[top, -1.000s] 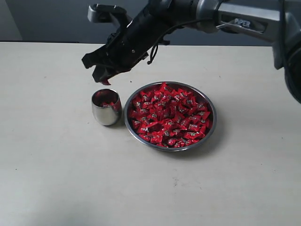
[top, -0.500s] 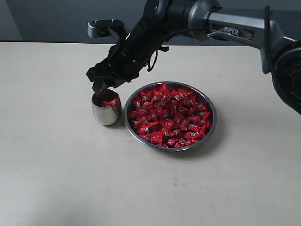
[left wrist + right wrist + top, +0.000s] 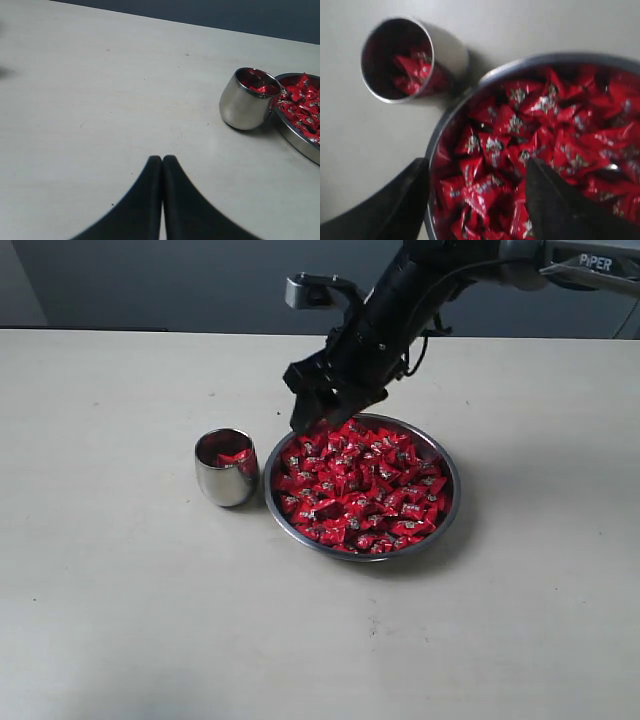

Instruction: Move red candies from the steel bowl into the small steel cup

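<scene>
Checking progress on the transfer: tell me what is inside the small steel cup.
The small steel cup holds a few red candies, lying low against one side. Their number cannot be told: they overlap, and the rest of the inside is too dark to make out.

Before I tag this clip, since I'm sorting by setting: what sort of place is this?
Probably a robot lab or test bench, not a kitchen: a bare pale table, a plain dark wall behind, and a robot arm over a steel bowl of red candies beside a small steel cup.
</scene>
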